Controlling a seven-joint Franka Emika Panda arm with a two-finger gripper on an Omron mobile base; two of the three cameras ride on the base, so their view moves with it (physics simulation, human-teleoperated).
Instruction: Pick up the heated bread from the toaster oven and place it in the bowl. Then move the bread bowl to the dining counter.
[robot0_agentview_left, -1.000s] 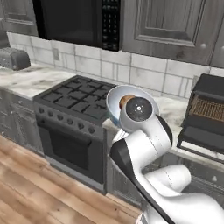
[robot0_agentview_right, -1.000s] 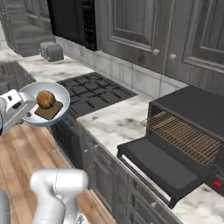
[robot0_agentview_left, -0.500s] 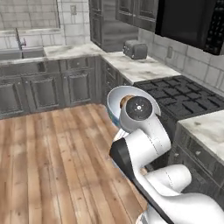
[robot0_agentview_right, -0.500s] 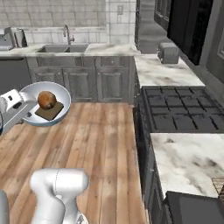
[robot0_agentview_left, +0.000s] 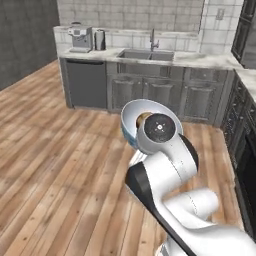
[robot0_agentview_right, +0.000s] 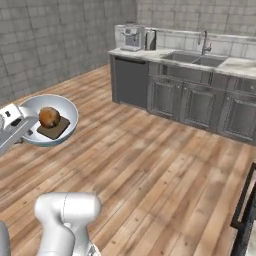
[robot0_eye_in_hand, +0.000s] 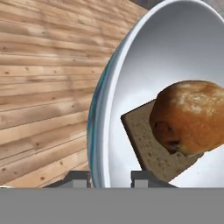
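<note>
Base has swung toward the sink (robot0_agentview_left: 145, 54); hand (robot0_eye_in_hand: 110, 177) still pinches bowl (robot0_eye_in_hand: 131, 78) rim

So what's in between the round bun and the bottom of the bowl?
A flat brown square slice of bread lies between them: the bun sits on it, and it rests on the white inside of the bowl. The hand view and right base view show this.

Evenly lit, soft and shadowless across the wooden floor (robot0_agentview_right: 150, 165). Slightly blurred and grainy in both base views, distant sink (robot0_agentview_left: 145, 54) indistinct. Sharper up close: gentle sheen inside the bowl (robot0_eye_in_hand: 175, 48), faint shading beneath the bun (robot0_eye_in_hand: 190, 117).
</note>
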